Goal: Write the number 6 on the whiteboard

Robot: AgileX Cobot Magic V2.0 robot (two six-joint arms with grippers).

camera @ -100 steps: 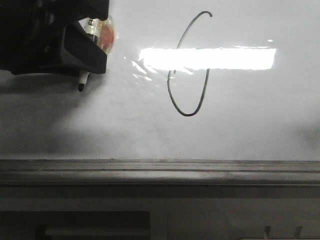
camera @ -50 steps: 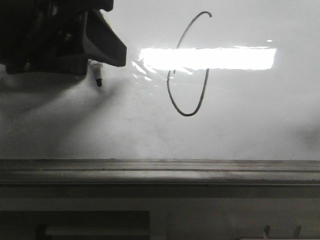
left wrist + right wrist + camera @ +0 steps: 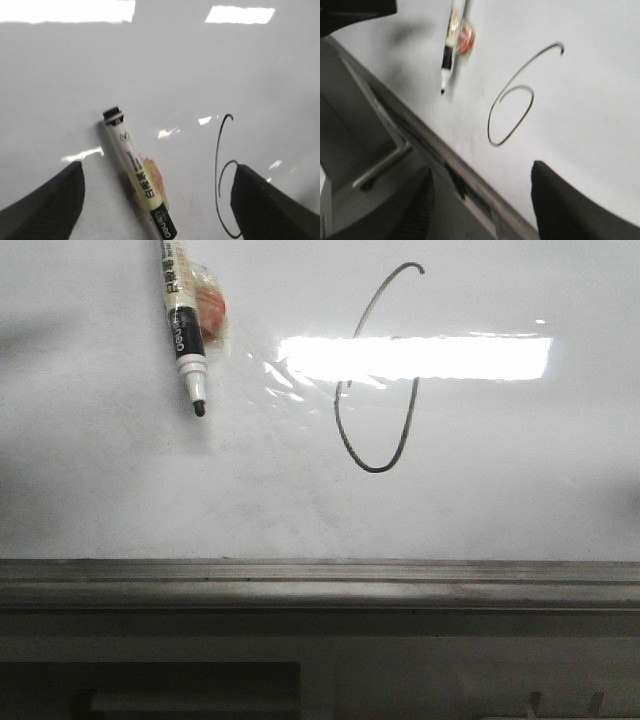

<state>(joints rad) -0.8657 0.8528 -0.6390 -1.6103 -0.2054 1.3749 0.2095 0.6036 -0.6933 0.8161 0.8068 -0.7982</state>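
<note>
The number 6 is a thin black line on the glossy whiteboard, right of centre. A marker with a cream label, black tip and an orange taped lump rests against the board at upper left, free of any gripper. In the left wrist view my left gripper is open, its fingers wide apart on either side of the marker, with the 6 beside it. In the right wrist view my right gripper is open and empty over the board's edge, below the 6 and the marker.
A grey metal ledge runs along the board's near edge; it also shows in the right wrist view. A bright rectangular light reflection crosses the 6. Dark recesses lie below the ledge.
The left gripper, which covered the marker at upper left, has let it go and drawn back out of the front view. The marker stays on the board, now fully visible.
</note>
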